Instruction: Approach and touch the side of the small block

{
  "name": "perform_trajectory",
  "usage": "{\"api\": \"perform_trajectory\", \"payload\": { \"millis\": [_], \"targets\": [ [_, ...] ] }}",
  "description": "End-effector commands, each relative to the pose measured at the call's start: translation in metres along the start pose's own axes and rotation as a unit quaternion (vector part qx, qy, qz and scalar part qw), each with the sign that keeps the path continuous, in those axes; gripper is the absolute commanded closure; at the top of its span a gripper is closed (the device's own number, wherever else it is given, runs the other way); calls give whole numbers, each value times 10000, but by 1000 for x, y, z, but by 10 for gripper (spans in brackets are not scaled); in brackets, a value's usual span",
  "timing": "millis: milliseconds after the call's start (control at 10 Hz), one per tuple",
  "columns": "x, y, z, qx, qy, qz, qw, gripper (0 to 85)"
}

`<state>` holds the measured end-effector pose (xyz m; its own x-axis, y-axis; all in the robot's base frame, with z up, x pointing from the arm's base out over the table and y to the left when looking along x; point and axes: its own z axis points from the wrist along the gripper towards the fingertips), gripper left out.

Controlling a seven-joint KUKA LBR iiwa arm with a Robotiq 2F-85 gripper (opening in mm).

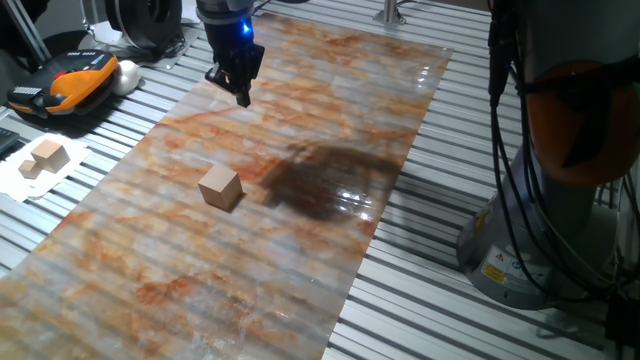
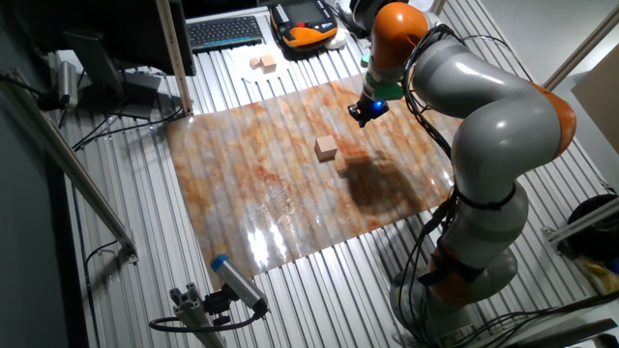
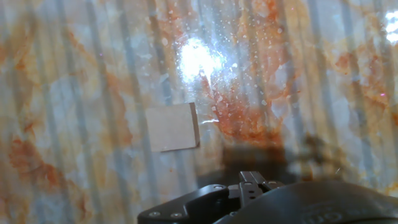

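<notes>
The small block (image 1: 220,187) is a light-tan wooden cube lying on the marbled orange-grey mat (image 1: 300,250). It also shows in the other fixed view (image 2: 326,147) and left of centre in the hand view (image 3: 172,127). My gripper (image 1: 242,95) hangs above the mat, behind the block and apart from it, with its fingers drawn together to a point and nothing held. In the other fixed view the gripper (image 2: 366,114) is up and to the right of the block. The hand view shows the dark gripper body and closed fingers along its bottom edge.
Pale wooden blocks (image 1: 45,158) lie on white paper left of the mat. An orange and black device (image 1: 65,85) sits at the back left. The robot base (image 1: 540,220) with its cables stands to the right. A keyboard (image 2: 224,32) lies beyond the mat.
</notes>
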<state>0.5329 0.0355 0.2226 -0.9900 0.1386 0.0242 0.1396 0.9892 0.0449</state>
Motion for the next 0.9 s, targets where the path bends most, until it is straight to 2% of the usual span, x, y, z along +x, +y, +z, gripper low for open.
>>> {"api": "perform_trajectory", "payload": {
  "millis": [0, 800],
  "targets": [
    [0, 0, 0, -7, 1, -1, 10000, 850],
    [0, -1, 1, -46, 14, 15, 10000, 850]
  ]
}}
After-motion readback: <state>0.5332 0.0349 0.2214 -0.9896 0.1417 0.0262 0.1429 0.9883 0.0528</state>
